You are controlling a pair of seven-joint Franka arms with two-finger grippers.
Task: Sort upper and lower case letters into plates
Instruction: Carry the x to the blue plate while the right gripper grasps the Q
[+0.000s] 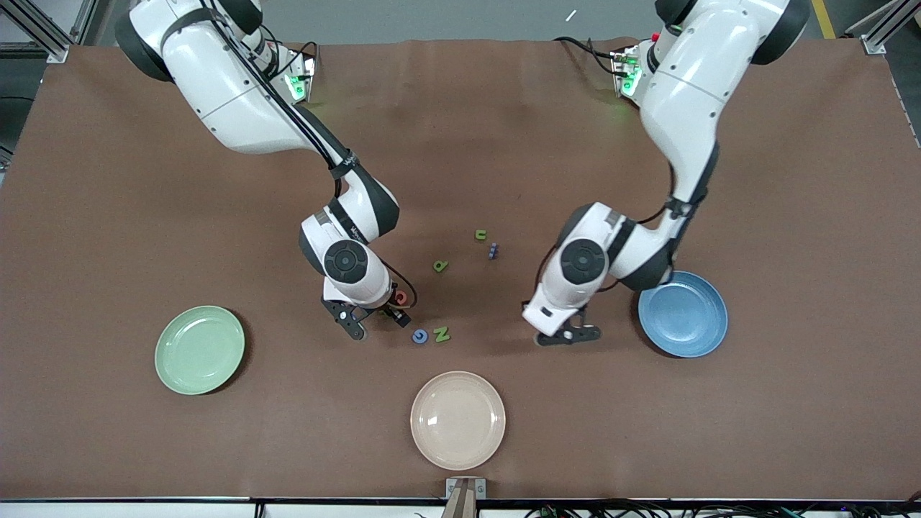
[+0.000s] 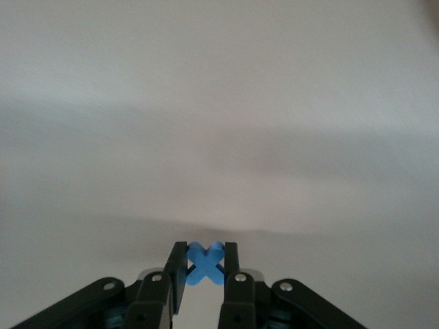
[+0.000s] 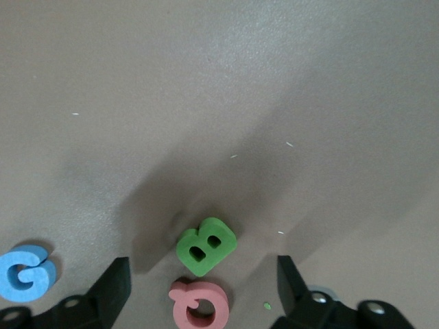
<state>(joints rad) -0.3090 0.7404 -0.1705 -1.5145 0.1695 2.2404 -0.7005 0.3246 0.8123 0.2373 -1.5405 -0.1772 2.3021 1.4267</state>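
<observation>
Your left claw (image 2: 204,269) pinched the blue x (image 2: 205,263); your right claw (image 3: 204,284) (spread) straddled the green B (image 3: 206,246) on the table (image 1: 791,216).

Two glossy white arms (image 1: 237,93) with black joints, black cables (green lights glowing at the bases).

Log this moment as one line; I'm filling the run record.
left end effector: shut on blue x | right end effector: open over green B, pink Q | plates: no letters
</observation>
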